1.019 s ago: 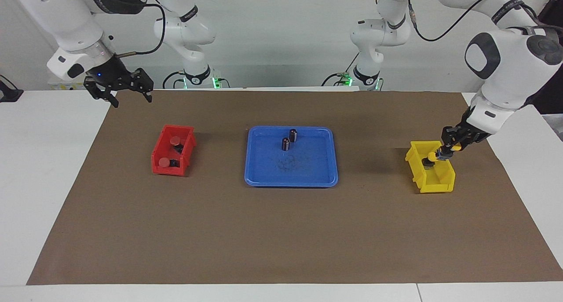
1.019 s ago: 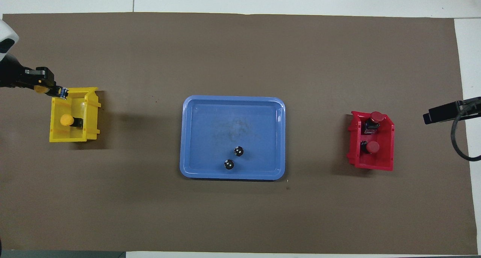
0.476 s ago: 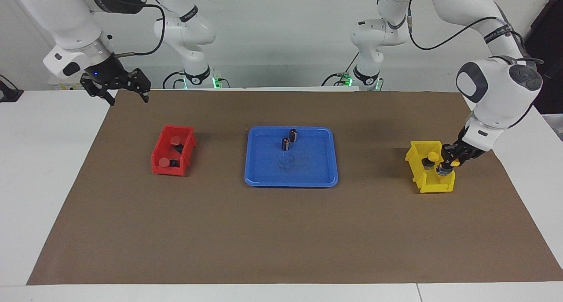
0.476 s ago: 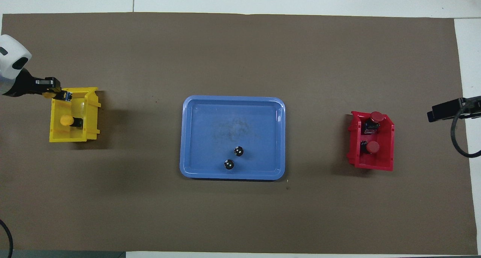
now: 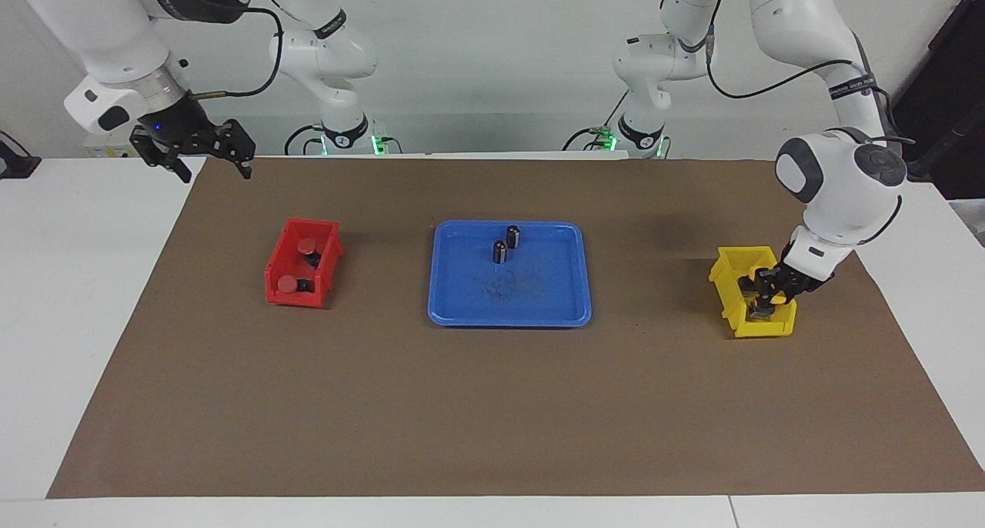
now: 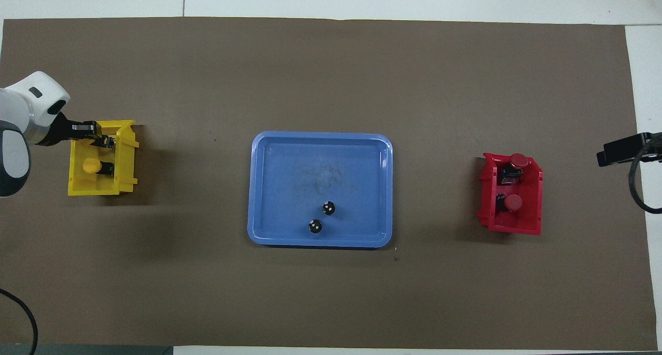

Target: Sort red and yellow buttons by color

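Descent is the change here: over the last second the left pincer point(image 5: 766, 301) has come down from above the rim of the yellow bin point(image 5: 750, 324) and now sits deep inside it, toward the part of the bin farther from the robots. Its fingertips are clamped on the second yellow button point(image 6: 107, 141), which hangs low in the bin and is mostly hidden by the pincer. The first yellow button point(image 6: 92, 165) lies in the same bin, nearer to the robots, cap sideways.

Both red buttons point(image 6: 513, 203) rest in the red bin point(image 6: 535, 210) at the right arm's end of the worktop. The right pincer point(image 5: 206, 152), fingers apart and empty, has stayed high and away from the red bin and waits above the corner of the brown mat point(image 5: 492, 405).

On the blue tray point(image 5: 462, 312) only two dark cylinders point(image 5: 506, 244) stand upright, with no coloured caps, so they appear to be no part of the sort.

By my reading the sort is nearly done: what remains is to let go of this last yellow button and lift clear without dragging it out.
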Controlling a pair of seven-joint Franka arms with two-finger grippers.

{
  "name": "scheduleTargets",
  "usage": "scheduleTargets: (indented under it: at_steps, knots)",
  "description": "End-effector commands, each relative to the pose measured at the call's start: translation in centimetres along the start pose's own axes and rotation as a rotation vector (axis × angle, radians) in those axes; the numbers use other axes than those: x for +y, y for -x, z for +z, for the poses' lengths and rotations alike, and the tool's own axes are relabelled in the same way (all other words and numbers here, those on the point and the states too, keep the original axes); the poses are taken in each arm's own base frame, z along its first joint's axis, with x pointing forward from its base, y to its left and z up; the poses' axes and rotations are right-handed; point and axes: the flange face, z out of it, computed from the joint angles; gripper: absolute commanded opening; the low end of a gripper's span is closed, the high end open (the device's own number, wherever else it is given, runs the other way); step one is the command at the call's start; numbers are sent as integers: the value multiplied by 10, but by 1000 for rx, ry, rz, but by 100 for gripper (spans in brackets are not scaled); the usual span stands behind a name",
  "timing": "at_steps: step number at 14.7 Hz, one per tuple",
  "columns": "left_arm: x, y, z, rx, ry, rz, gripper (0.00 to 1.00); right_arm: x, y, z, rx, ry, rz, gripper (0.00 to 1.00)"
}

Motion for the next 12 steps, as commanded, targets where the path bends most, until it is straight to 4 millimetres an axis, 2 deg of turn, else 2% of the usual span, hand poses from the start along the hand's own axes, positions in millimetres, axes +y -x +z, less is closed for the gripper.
scheduleTargets:
  at_steps: [1, 2, 3, 4, 5, 8, 10, 11, 12]
  knots:
    - [1, 0, 9, 25, 0, 14, 3, -2, 6, -1, -15, 6, 8, 100]
    - [3, 1, 17, 22, 0, 17, 4, -2, 6, -2, -13, 6, 10, 100]
    - [3, 1, 18, 29, -1, 17, 18, -2, 6, -2, -13, 5, 10, 100]
    - [2, 1, 17, 25, -1, 16, 40, -2, 6, -1, -15, 6, 10, 100]
    - [3, 0, 17, 23, 0, 16, 53, -2, 6, -1, -15, 4, 10, 100]
    - [4, -3, 9, 10, 2, 16, 57, -2, 6, -1, -15, 6, 10, 100]
    - [5, -7, -3, -10, 5, 16, 59, -2, 6, -2, -13, 5, 10, 100]
    - [5, -11, -13, -20, 7, 20, 72, -2, 6, -2, -13, 5, 10, 100]
    - [8, -15, -24, -32, 10, 31, 98, -2, 6, -2, -13, 5, 10, 100]
